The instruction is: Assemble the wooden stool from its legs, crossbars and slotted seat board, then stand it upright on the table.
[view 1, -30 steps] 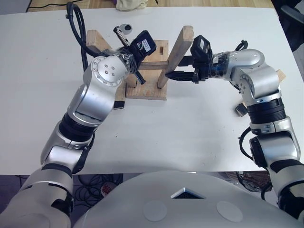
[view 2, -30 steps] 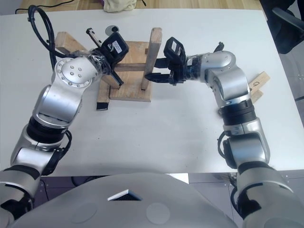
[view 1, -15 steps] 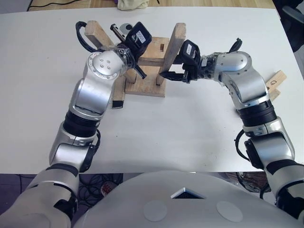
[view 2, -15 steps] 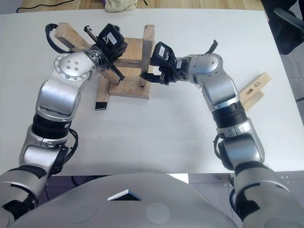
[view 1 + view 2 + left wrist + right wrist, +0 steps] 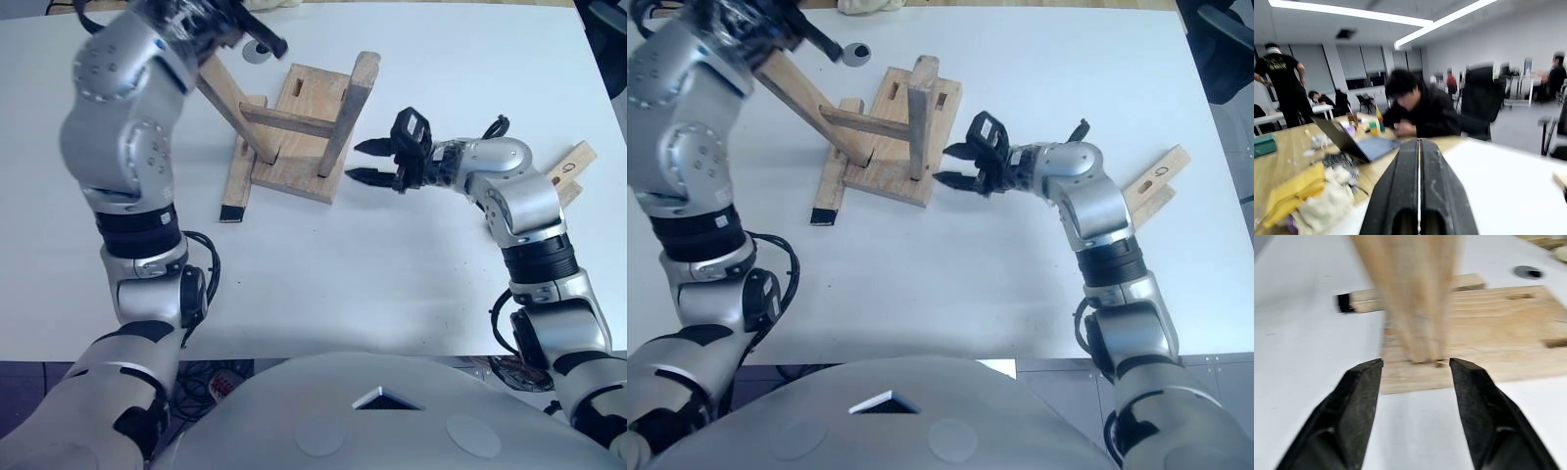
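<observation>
I'm working in what looks like an open-plan office or lab. Past my left gripper [image 5: 1419,147], long white ceiling light strips [image 5: 1352,12] run over a pale wooden desk [image 5: 1283,156] carrying an open grey laptop [image 5: 1374,146], with a black office chair [image 5: 1481,98] just beyond it. The big white table [image 5: 1508,181] lies right beneath the gripper.

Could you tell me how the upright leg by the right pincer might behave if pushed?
The leg looks solid wood, so probably stiff. It may wobble or tip, merely standing in the seat board, braced by one crossbar.
</observation>
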`<state>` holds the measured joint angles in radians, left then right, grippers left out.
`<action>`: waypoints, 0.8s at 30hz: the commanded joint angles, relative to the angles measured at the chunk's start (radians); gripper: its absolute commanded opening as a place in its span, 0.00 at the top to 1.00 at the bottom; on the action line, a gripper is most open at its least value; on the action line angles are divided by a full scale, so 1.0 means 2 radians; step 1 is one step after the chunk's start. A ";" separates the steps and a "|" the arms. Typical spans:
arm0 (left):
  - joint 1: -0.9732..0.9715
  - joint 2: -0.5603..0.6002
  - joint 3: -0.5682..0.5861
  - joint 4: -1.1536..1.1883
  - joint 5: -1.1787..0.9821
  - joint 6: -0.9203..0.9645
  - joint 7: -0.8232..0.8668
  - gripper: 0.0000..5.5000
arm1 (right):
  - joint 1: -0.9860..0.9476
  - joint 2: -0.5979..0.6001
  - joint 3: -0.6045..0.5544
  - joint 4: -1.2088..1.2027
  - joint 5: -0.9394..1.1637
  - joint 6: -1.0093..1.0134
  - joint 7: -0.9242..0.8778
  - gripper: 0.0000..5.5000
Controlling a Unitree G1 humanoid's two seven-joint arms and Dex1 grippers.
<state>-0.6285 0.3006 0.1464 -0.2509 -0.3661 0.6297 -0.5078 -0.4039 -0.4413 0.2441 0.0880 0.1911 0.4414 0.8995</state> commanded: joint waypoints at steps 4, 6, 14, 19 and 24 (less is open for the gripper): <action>-0.036 0.100 0.111 -0.014 -0.036 0.166 0.070 1.00 | 0.008 0.053 0.016 -0.021 -0.092 0.004 -0.164 0.78; -0.019 0.120 0.128 -0.010 -0.042 0.189 0.072 1.00 | 0.009 0.080 0.016 -0.044 -0.101 0.031 -0.204 0.83; 0.060 0.078 0.058 -0.015 -0.075 0.285 0.075 1.00 | -0.011 0.124 0.072 -0.090 -0.120 0.094 -0.223 1.00; -0.031 0.023 -0.041 0.122 0.001 0.155 0.083 1.00 | -0.074 0.156 0.151 -0.081 -0.138 0.094 -0.175 1.00; -0.087 0.001 -0.067 0.270 0.057 0.053 0.070 1.00 | -0.096 0.144 0.161 -0.053 -0.153 0.077 -0.155 1.00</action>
<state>-0.7869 0.3072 0.0358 0.2199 -0.2741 0.7858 -0.3390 -0.5845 -0.1449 0.5691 -0.0246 -0.1188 0.6071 0.5663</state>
